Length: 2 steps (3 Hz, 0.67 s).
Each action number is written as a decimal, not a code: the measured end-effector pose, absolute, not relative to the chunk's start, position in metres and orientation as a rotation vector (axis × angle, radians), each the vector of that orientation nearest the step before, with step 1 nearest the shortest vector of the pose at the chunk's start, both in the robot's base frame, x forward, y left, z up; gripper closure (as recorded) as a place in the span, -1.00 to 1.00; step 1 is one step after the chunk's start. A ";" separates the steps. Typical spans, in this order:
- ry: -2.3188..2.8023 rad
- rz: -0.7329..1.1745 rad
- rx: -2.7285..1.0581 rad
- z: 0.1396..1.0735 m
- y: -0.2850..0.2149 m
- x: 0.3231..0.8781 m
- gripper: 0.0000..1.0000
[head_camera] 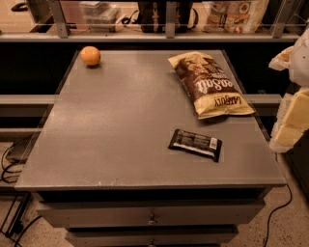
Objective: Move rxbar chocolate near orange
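The rxbar chocolate (195, 144) is a flat dark bar with a white label patch. It lies flat on the grey table (120, 120), towards the front right. The orange (91, 55) sits at the table's far left corner, well away from the bar. My gripper (293, 113) shows as a pale white and cream shape at the right edge of the view, beyond the table's right side. It is to the right of the bar, a little farther back, and touches nothing on the table.
A large brown-and-yellow chip bag (210, 84) lies at the back right of the table, just behind the bar. A shelf rail with bags (234, 14) runs behind the table. Drawers (152, 214) are below the front edge. Cables lie on the floor.
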<state>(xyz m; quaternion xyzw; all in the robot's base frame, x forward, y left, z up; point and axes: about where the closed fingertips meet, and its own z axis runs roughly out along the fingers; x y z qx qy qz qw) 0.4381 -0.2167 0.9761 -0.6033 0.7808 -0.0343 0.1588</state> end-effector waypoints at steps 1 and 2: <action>2.232 -0.098 -1.725 0.976 -0.217 0.438 -1.00; 2.199 -0.103 -1.734 0.979 -0.218 0.442 -1.00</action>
